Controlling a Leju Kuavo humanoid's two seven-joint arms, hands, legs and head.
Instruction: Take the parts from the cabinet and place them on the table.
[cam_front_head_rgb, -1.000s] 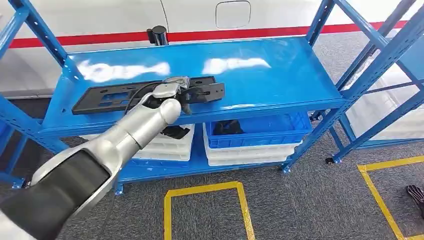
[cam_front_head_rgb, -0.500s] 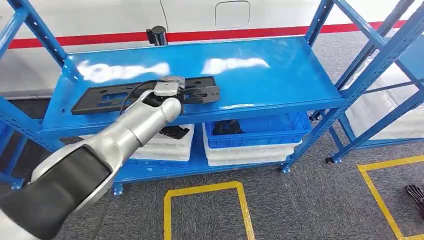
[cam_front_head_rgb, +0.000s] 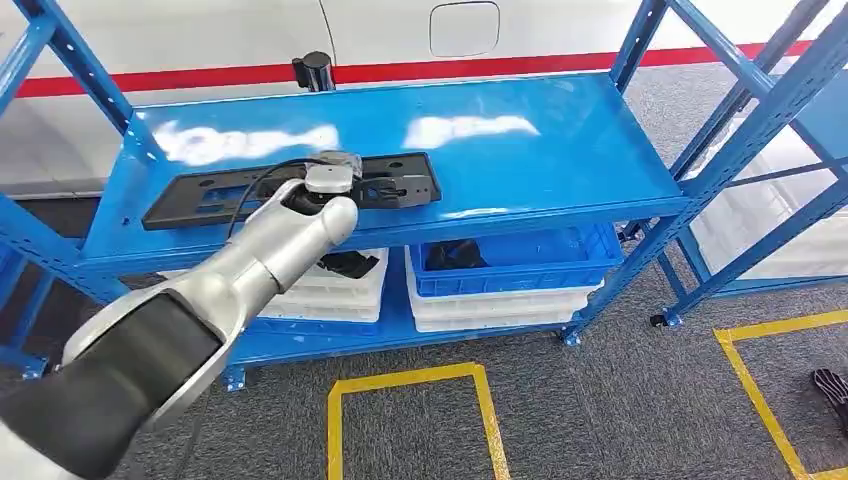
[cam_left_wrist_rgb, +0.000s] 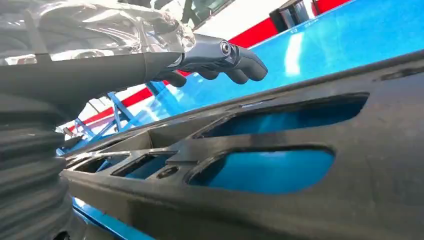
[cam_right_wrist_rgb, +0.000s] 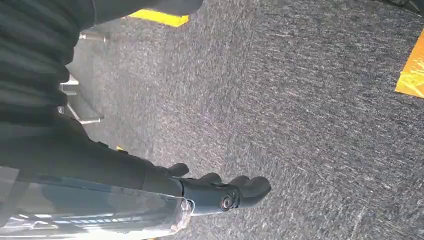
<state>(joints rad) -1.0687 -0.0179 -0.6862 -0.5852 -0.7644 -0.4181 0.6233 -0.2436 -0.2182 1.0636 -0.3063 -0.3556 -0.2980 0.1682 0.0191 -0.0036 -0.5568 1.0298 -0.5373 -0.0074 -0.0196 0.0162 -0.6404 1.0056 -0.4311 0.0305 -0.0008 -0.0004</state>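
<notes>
Setting: grey carpet floor (cam_front_head_rgb: 600, 400) marked with yellow tape lines (cam_front_head_rgb: 410, 385); behind the shelving, a white wall panel with a red stripe (cam_front_head_rgb: 480, 68).
Shelving: a blue metal shelf rack (cam_front_head_rgb: 560, 150) with a glossy blue top shelf, filling the middle of the head view.
Task part: a long flat black plastic panel with cut-out slots (cam_front_head_rgb: 200, 195) lies flat on the top shelf, near its front edge, at about ten o'clock from the picture's centre. In the left wrist view the same panel (cam_left_wrist_rgb: 310, 150) runs close under the camera, blue shelf showing through its slots.
Left arm: a silver arm (cam_front_head_rgb: 270, 260) with a dark upper sleeve rises from eight o'clock toward the panel.
Left hand: the left hand (cam_front_head_rgb: 335, 180) is at the panel's right half, over its surface. In the left wrist view its dark fingers (cam_left_wrist_rgb: 235, 62) are curled inward, above the panel's far edge; whether they grip the panel or only touch it cannot be told.
Right hand: the right hand (cam_right_wrist_rgb: 220, 192) hangs over the carpet, fingers curled in, holding nothing.
Lower shelf: white plastic crates (cam_front_head_rgb: 340, 295) at left; a blue plastic crate (cam_front_head_rgb: 520, 265) stacked on white ones at right, with dark items inside.
Far edge: a black cylindrical post (cam_front_head_rgb: 318, 70) stands behind the top shelf at eleven o'clock.
</notes>
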